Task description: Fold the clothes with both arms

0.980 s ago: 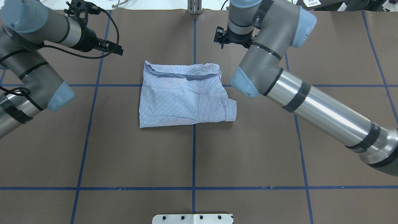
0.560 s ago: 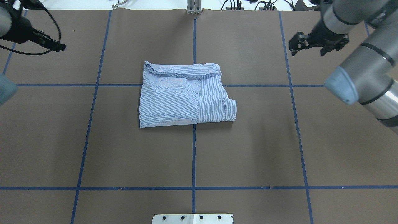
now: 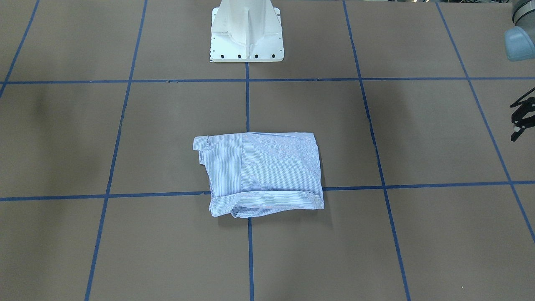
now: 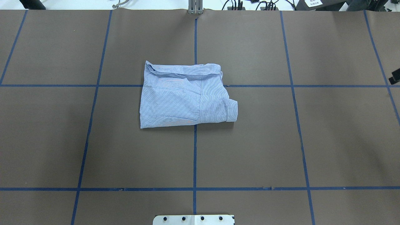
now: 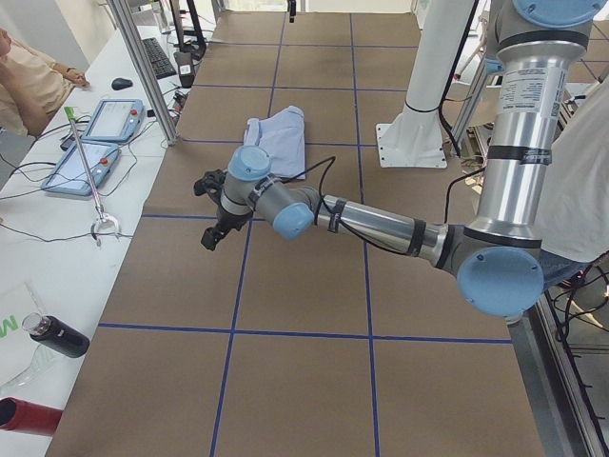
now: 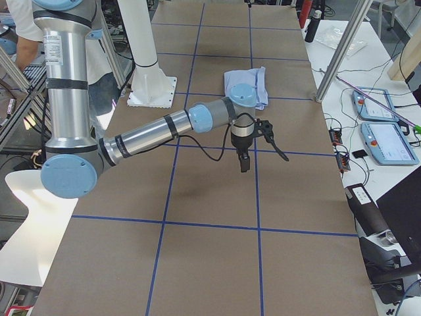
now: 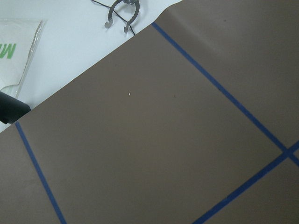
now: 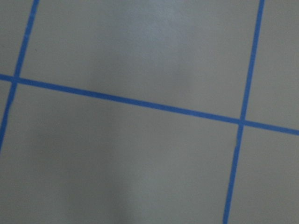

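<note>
- Overhead exterior view: the folded striped shirt lies flat in the middle of the table, over a crossing of blue tape lines, well apart from both grippers.
- Left gripper hangs out at the table's left side, fingers spread, holding nothing.
- Right gripper hovers out at the right side, fingers likewise apart and empty.

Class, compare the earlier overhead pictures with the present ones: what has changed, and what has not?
The left gripper drew back to the robot's left, the right gripper to its right, neither holding anything. The folded shirt stayed where it lay.
</note>
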`<action>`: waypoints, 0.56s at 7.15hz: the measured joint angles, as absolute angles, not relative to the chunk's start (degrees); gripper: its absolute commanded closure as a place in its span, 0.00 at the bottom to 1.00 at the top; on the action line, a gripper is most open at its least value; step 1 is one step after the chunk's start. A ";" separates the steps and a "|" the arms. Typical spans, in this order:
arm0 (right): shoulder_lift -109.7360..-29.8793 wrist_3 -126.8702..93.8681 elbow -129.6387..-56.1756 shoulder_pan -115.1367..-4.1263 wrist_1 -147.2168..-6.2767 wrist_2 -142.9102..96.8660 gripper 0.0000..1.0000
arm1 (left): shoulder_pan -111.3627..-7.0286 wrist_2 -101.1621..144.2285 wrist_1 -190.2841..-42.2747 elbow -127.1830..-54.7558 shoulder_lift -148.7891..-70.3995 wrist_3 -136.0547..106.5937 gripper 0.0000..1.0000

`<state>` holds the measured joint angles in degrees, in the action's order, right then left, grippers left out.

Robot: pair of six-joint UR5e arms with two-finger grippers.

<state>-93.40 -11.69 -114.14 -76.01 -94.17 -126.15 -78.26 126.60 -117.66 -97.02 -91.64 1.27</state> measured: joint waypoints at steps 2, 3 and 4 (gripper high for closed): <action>-104.42 -10.11 -114.66 -78.71 -86.26 -126.81 0.00 | -83.11 127.91 -117.77 -93.55 -89.75 1.87 0.00; -108.79 -10.09 -113.66 -79.99 -80.48 -127.26 0.00 | -85.70 130.23 -117.07 -93.18 -89.42 2.31 0.00; -111.07 -9.78 -113.02 -82.21 -77.69 -128.62 0.00 | -87.15 132.29 -115.56 -92.98 -88.98 4.14 0.00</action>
